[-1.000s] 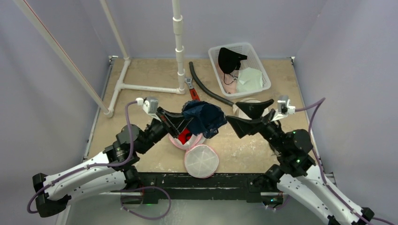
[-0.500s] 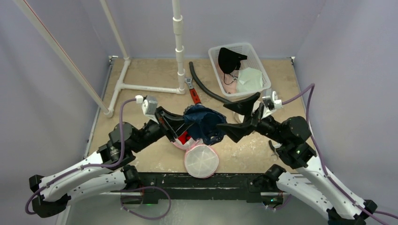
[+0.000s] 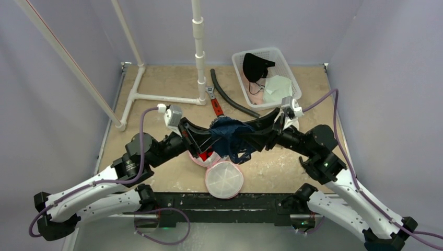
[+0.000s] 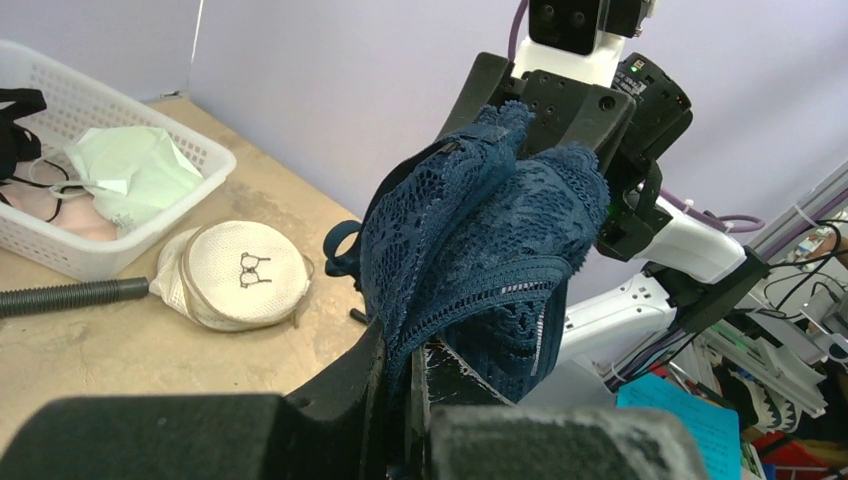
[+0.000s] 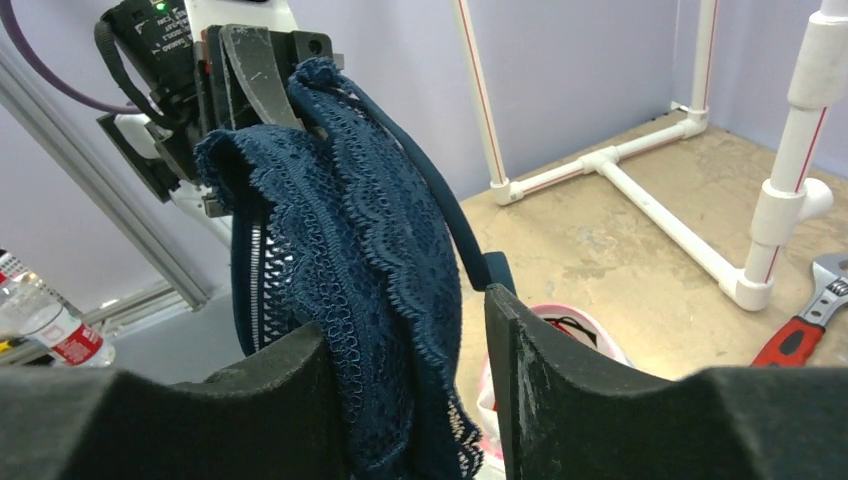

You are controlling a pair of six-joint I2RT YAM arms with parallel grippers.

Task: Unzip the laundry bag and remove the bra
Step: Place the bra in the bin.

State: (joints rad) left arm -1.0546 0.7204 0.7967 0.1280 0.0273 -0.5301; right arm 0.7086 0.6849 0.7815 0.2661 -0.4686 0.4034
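- Right gripper has swung in from the right side, and its jaws have come closer together. Now it sits right at the bra.
- Left gripper has hardly moved. It is pinched tight on one end of the bra, and the left wrist view shows the lace rising out of that pinch.
- The right wrist view shows the right gripper with one jaw on each side of the blue lace. One jaw touches the lace. The other has a small gap beside it. So the jaws are partly apart, and I think they are not squeezing yet.
- The bra is up in the air between the two grippers. It is already out of the laundry bag, which lies on the table just below, a bit nearer the arm bases.
- The bra is a folded bunch. Its long way runs from the left gripper across to the right gripper.
- Both grippers are at the bra, but only the left one has it.
- For the right gripper, the bra is straight ahead and already inside its jaws. I think it only needs to close, not reach any more.
- The lace is thin and floppy, so a loose squeeze could let it slip.
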